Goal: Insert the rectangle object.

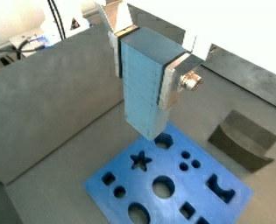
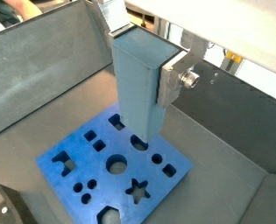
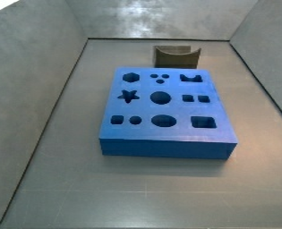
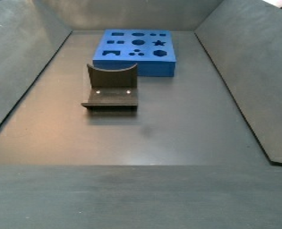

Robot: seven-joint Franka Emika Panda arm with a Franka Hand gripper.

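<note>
Light blue-grey and smooth, the rectangle object (image 1: 148, 87) hangs upright in both wrist views (image 2: 143, 83), clamped between the flat silver fingers (image 1: 178, 80) of the end effector (image 1: 146, 59). One finger plate presses against each of its opposite faces, so the end effector is closed on the bar near its upper end and carries it clear of everything beneath. In both wrist views the bar's lower end appears over the blue board (image 1: 169, 179), close to one of the board's edges; how high above the board it hangs cannot be told.

The blue board lies flat on the grey tabletop (image 3: 131, 183), its upper face cut with shaped holes: a star (image 3: 127, 96), several round holes, squares and a rectangular slot (image 3: 203, 121). All holes seen in the side views are unfilled.

Just beyond one edge of the board stands the fixture (image 4: 111, 85), a dark L-shaped bracket on its base plate, close to the board but apart from it. Grey walls (image 4: 233, 80) enclose the work area. Neither side view shows the end effector or the bar.
</note>
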